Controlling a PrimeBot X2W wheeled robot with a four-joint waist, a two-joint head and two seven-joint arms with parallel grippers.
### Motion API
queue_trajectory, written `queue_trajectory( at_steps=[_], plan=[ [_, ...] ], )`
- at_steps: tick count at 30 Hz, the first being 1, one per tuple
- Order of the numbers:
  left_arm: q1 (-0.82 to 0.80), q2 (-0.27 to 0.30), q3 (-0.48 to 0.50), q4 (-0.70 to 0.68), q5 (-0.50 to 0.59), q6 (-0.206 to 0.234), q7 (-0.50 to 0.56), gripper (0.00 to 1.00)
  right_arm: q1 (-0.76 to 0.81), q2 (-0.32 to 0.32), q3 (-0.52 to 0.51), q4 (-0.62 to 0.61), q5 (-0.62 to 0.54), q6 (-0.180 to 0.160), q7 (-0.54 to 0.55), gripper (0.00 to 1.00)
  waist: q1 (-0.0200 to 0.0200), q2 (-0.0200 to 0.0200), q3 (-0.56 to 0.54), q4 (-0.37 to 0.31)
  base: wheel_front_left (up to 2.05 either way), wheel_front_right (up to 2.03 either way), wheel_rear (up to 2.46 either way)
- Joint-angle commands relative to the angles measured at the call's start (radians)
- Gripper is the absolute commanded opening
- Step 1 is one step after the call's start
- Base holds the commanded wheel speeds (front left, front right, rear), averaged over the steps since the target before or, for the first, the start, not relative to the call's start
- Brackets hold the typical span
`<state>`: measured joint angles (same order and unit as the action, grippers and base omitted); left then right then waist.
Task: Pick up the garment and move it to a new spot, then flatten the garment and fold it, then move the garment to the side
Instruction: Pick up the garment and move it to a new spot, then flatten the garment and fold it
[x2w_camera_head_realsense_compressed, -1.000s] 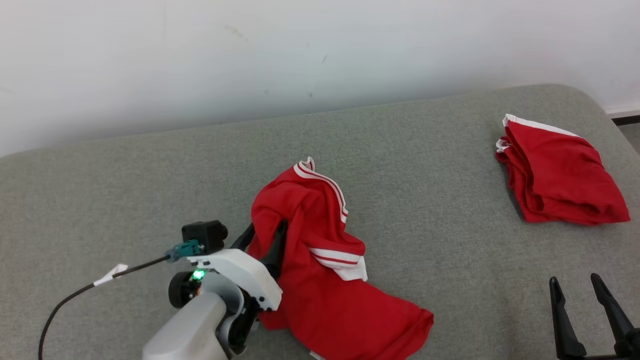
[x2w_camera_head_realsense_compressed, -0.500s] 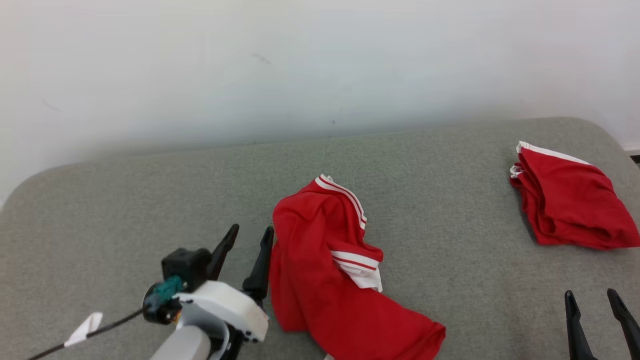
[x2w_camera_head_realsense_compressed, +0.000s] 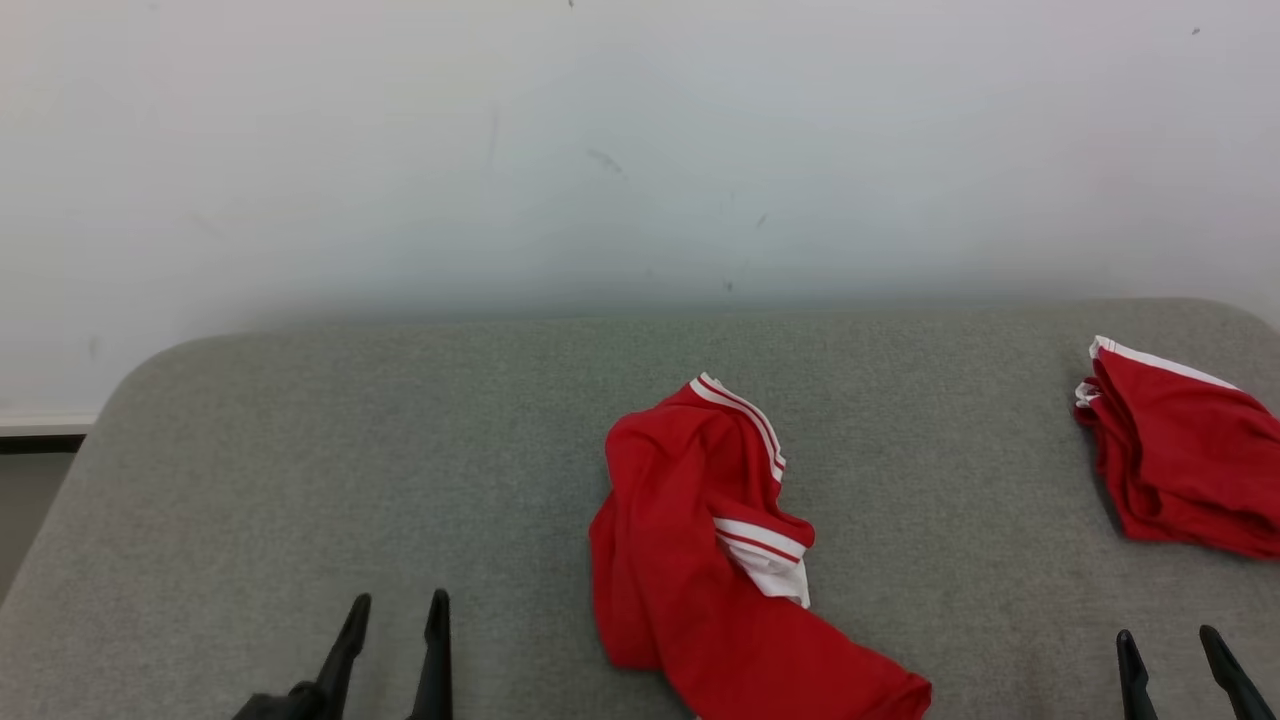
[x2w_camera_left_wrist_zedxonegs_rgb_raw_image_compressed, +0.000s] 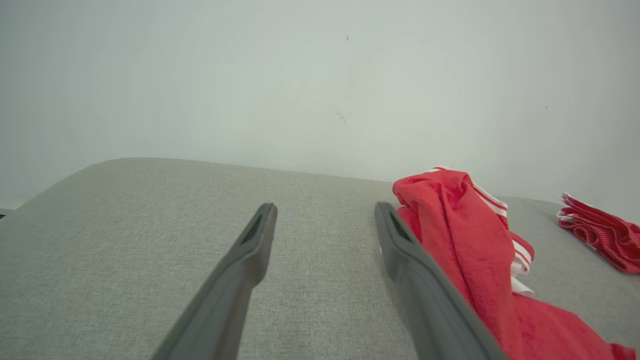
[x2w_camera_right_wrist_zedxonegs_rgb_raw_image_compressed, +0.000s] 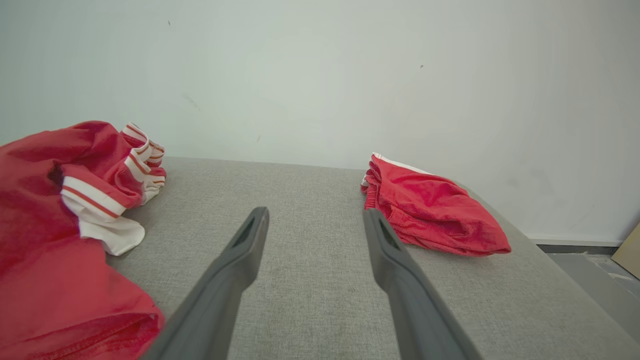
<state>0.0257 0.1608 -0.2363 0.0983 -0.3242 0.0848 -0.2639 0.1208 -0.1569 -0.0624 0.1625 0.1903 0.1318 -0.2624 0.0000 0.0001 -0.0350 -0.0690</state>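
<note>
A crumpled red garment (x2w_camera_head_realsense_compressed: 700, 540) with white stripes lies in a heap near the middle of the grey cushioned surface (x2w_camera_head_realsense_compressed: 350, 450). It also appears to the right of the left gripper's fingers in the left wrist view (x2w_camera_left_wrist_zedxonegs_rgb_raw_image_compressed: 465, 240) and at the left in the right wrist view (x2w_camera_right_wrist_zedxonegs_rgb_raw_image_compressed: 60, 220). My left gripper (x2w_camera_head_realsense_compressed: 398, 610) stands open at the lower left, apart from the garment and holding nothing. At the lower right my right gripper (x2w_camera_head_realsense_compressed: 1168, 645) is open and empty as well.
A second red garment (x2w_camera_head_realsense_compressed: 1180, 470), folded, rests at the surface's right end (x2w_camera_right_wrist_zedxonegs_rgb_raw_image_compressed: 430, 210). A pale wall (x2w_camera_head_realsense_compressed: 640, 150) runs behind. The surface's rounded left corner drops to the floor (x2w_camera_head_realsense_compressed: 40, 470); floor also lies past the right end (x2w_camera_right_wrist_zedxonegs_rgb_raw_image_compressed: 590, 280).
The left gripper has drawn back from the crumpled garment to the lower left. The head camera has tilted up, so the whole picture has shifted down and right.
</note>
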Motion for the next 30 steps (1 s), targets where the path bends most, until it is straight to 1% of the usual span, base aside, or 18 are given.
queue_trajectory(
  at_steps=[1, 4, 7, 12, 17, 24, 30],
  plan=[
    [0.036, -0.017, 0.028, -0.015, 0.023, -0.008, 0.0, 1.0, 0.013, -0.001, 0.003, 0.009, 0.001, -0.002, -0.003, 1.0, 0.0, -0.0001, -0.009, 0.013, 0.0, 0.0, 0.0],
    [0.096, -0.047, 0.08, -0.028, 0.056, -0.026, 0.0, 1.0, 0.024, 0.007, 0.004, 0.025, 0.002, -0.002, -0.003, 1.0, 0.0, -0.0001, -0.017, 0.027, 0.0, 0.0, 0.0],
    [0.135, -0.071, 0.122, -0.024, 0.081, -0.056, 0.0, 1.0, 0.029, 0.01, 0.007, 0.046, 0.003, -0.002, -0.003, 1.0, 0.0, -0.0001, -0.024, 0.04, 0.0, 0.0, 0.0],
    [0.18, -0.094, 0.168, -0.022, 0.116, -0.093, 0.0, 1.0, 0.031, 0.017, 0.009, 0.063, 0.008, -0.002, -0.003, 1.0, 0.0, -0.0001, -0.032, 0.051, 0.0, 0.0, 0.0],
    [0.19, -0.104, 0.197, -0.017, 0.133, -0.119, 0.0, 1.0, 0.028, 0.02, 0.021, 0.069, 0.011, -0.002, -0.003, 1.0, 0.0, -0.0001, -0.033, 0.058, 0.0, 0.0, 0.0],
    [0.185, -0.108, 0.214, -0.009, 0.141, -0.138, 0.0, 1.0, 0.025, 0.02, 0.026, 0.07, 0.016, -0.002, -0.003, 1.0, 0.0, -0.0001, -0.03, 0.062, 0.0, 0.0, 0.0],
    [0.184, -0.109, 0.208, -0.008, 0.121, -0.133, 0.0, 1.0, 0.025, 0.017, 0.03, 0.073, 0.017, -0.002, -0.003, 1.0, 0.0, -0.0001, -0.026, 0.06, 0.0, 0.0, 0.0]
  ],
)
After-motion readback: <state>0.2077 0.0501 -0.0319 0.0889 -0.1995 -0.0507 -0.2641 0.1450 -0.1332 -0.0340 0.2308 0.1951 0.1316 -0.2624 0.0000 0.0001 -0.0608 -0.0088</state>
